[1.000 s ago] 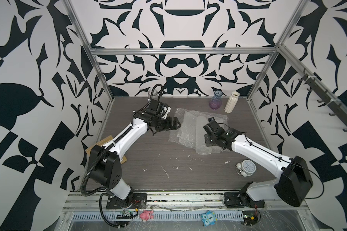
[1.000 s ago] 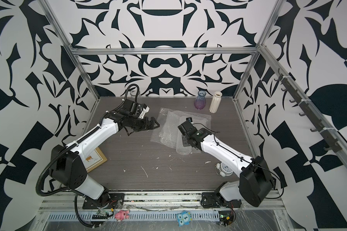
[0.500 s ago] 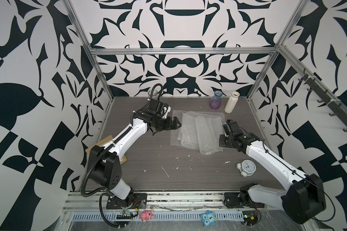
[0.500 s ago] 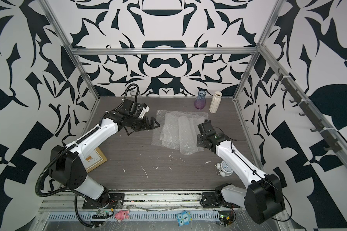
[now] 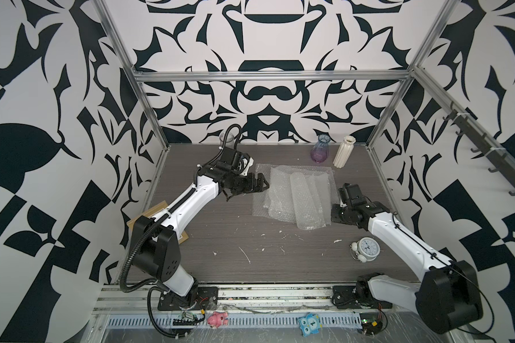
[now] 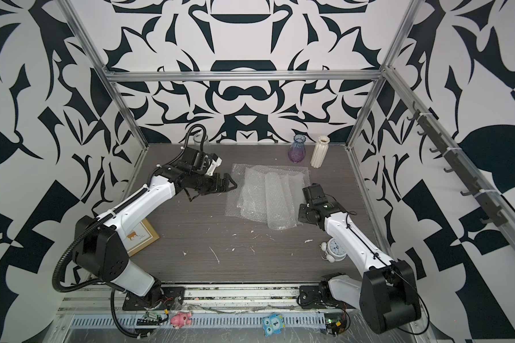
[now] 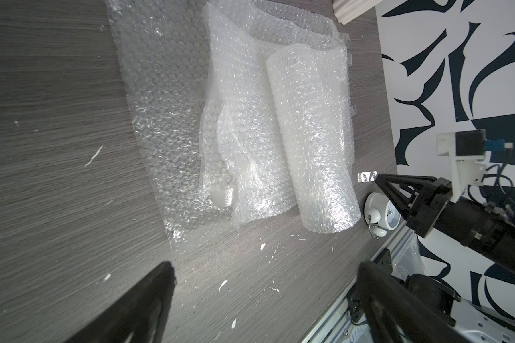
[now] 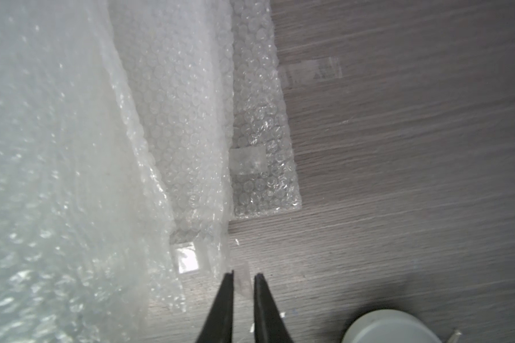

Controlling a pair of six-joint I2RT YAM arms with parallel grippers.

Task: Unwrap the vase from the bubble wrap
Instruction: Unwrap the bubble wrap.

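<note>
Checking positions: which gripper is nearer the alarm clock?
Right. The right gripper hovers near the alarm clock, at the edge of the bubble wrap; the left gripper is across it.

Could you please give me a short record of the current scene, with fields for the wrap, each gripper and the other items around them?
bubble wrap: overlapping flat sheets, with one rolled tube lying on them
left gripper: open wide, beside the wrap, holding nothing
right gripper: jaws narrowly parted at the wrap's opposite edge, with a scrap of clear tape by the tips
vases: purple glass vase and white ribbed vase, upright at the back, unwrapped
other items: alarm clock; picture frame
</note>
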